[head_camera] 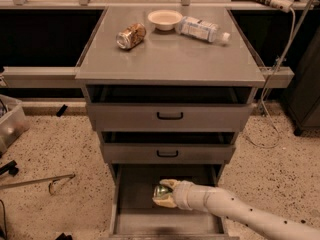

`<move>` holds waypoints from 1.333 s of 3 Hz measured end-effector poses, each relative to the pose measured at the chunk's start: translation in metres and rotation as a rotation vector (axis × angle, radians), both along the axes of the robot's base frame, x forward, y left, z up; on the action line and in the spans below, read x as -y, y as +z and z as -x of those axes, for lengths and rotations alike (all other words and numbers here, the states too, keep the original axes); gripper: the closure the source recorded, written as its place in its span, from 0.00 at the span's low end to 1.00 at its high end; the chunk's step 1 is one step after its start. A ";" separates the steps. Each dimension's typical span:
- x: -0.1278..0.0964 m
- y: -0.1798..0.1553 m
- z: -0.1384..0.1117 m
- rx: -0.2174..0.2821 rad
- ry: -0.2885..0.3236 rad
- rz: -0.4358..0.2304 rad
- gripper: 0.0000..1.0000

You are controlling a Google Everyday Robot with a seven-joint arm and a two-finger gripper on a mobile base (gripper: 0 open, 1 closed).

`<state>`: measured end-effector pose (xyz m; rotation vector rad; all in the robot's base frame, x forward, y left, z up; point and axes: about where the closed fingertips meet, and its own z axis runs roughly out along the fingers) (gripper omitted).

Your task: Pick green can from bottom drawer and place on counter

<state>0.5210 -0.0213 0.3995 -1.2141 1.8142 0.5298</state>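
The bottom drawer (135, 204) is pulled open, with a plain grey floor. The green can (161, 190) is held up over it near the middle, its silvery end facing left. My gripper (163, 194) reaches in from the lower right on a white speckled arm; its pale fingers (169, 184) sit above and below the can, closed around it. The can is lifted a little off the drawer floor. The counter (170, 54) is the flat grey top of the cabinet, well above the gripper.
On the counter lie a tan patterned can (131, 36), a white bowl (164, 19) and a clear plastic bottle (202, 30). Two shallower drawers with black handles (169, 116) overhang the bottom one. A cable (280, 69) hangs at right; a bin (10, 124) and tools lie on the floor at left.
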 end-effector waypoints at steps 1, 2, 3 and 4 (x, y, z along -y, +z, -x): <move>-0.028 0.094 0.033 0.032 0.025 -0.028 1.00; -0.052 0.197 0.056 0.066 0.067 -0.023 1.00; -0.069 0.283 0.056 0.134 0.084 0.048 1.00; -0.072 0.303 0.057 0.183 0.096 0.112 1.00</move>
